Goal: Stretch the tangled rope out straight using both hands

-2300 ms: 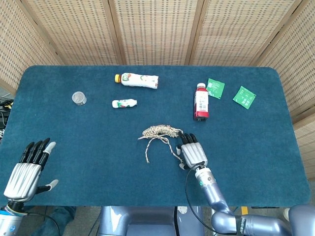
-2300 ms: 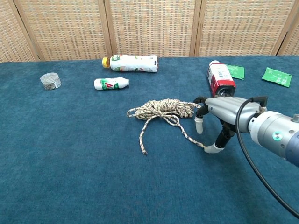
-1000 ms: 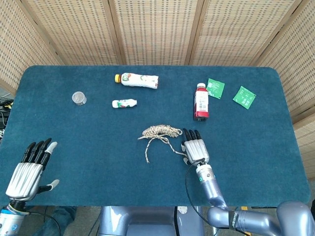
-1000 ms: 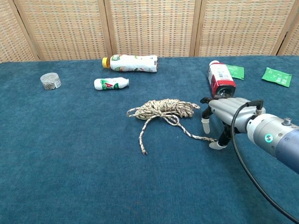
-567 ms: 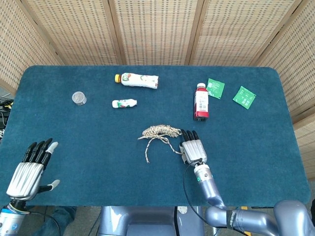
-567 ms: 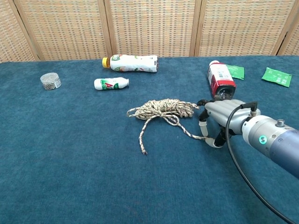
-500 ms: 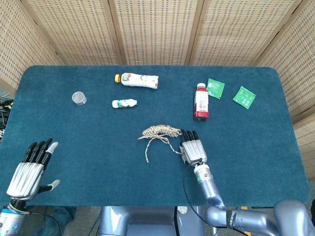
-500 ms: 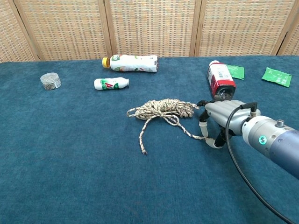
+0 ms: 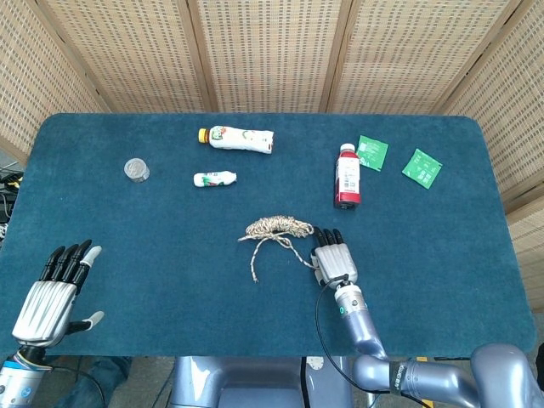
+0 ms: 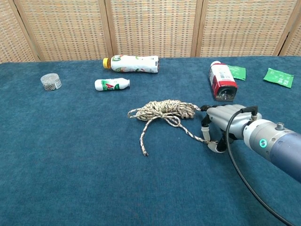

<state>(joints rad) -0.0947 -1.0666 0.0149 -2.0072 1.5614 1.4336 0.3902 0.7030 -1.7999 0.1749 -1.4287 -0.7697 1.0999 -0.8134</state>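
— Where's the rope (image 10: 164, 110)?

— Bundled mid-surface; the right robot hand (image 10: 221, 123) is curled around its trailing end, seemingly pinching it to pull.

— The left robot hand (image 9: 53, 293)?

— Spread, holding nothing, well apart.

Head view is looking steeply down from high above, taking in the whole table (image 9: 102, 229). Chest view is sitting low and near, facing 12 o'clock. Both are sharing the rope (image 9: 276, 229) (image 10: 164, 113) area.

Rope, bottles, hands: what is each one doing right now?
rope: bunched, two ends trailing.
right hand: fingers curled around one rope end.
left hand: open, holding nothing.
red bottle: lying down.
large white bottle: lying down, yellow cap on.
small white bottle: lying down.
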